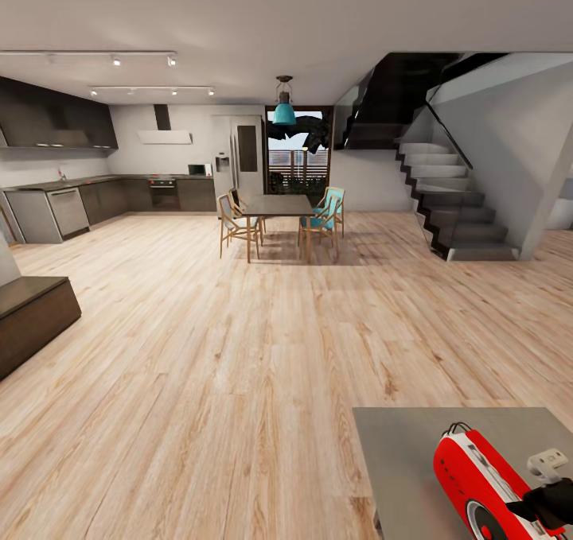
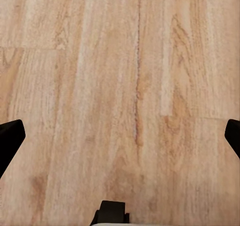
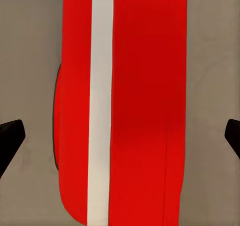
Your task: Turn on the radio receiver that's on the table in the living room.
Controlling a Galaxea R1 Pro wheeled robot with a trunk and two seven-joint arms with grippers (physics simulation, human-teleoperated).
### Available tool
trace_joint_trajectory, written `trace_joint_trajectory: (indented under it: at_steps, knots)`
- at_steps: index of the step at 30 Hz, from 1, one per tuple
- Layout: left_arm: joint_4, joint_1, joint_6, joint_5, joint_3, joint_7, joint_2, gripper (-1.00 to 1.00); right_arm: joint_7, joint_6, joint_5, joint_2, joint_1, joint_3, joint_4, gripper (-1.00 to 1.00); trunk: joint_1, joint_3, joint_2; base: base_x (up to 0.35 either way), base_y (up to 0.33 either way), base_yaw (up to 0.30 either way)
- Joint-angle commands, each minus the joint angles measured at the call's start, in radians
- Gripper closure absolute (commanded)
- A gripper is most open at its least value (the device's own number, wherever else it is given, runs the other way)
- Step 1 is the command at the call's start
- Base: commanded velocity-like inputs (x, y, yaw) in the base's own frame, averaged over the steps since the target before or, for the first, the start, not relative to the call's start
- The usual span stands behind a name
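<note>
So the red radio receiver (image 1: 477, 484) is found at the bottom right of the head view, sitting on the grey counter (image 1: 398, 460) and tipped a bit, with its thin wire handle (image 1: 458, 427) at the far end and part of the round speaker (image 1: 483, 522) seen at the frame's lower edge. The right gripper (image 1: 549, 496) is parked just over the near end of it. In the right wrist view the red body with its white band (image 3: 100, 106) is seen right between the two dark fingertips (image 3: 10, 136), and the jaws are spread wide, nothing clamped. Whether anything is touching the radio can't be told from here.

The step in hand looks like the final approach: the arm is lined up above the radio, and the switch-on press probably isn't done yet. What's needed next is likely a small, careful lowering onto the body or the speaker side, not a grab.

The left gripper (image 2: 120, 136) is pointed at bare wooden floor (image 2: 120, 86), jaws wide apart too, nothing held.

About room: the counter's left edge (image 1: 368, 476) is well apart from the radio, so there's grey top to spare on that side. The right side is cut off by the frame, so that edge can't be judged. Open floor is seen all the way to the dining table (image 1: 277, 204) and stairs (image 1: 454, 206), well clear.
</note>
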Motion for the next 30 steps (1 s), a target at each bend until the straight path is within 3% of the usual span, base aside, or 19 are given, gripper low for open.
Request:
trace_joint_trajectory:
  at_steps: [1,4,5,30]
  knots:
    - [0.0,0.0,0.0,0.0,0.0,0.0,0.0,-1.0,0.0,0.0,0.0,0.0,0.0,0.0,0.0,-1.0,0.0,0.0,0.0,0.0,0.0,0.0]
    - [0.0,0.0,0.0,0.0,0.0,0.0,0.0,-1.0,0.0,0.0,0.0,0.0,0.0,0.0,0.0,-1.0,0.0,0.0,0.0,0.0,0.0,0.0]
    - [0.0,0.0,0.0,0.0,0.0,0.0,0.0,-1.0,0.0,0.0,0.0,0.0,0.0,0.0,0.0,1.0,0.0,0.0,0.0,0.0,0.0,0.0]
    - [0.0,0.0,0.001,0.002,0.0,-0.001,0.006,-1.0,0.0,0.001,0.0,0.0,0.0,0.0,0.001,1.0,0.0,0.0,0.0,0.0,0.0,0.0]
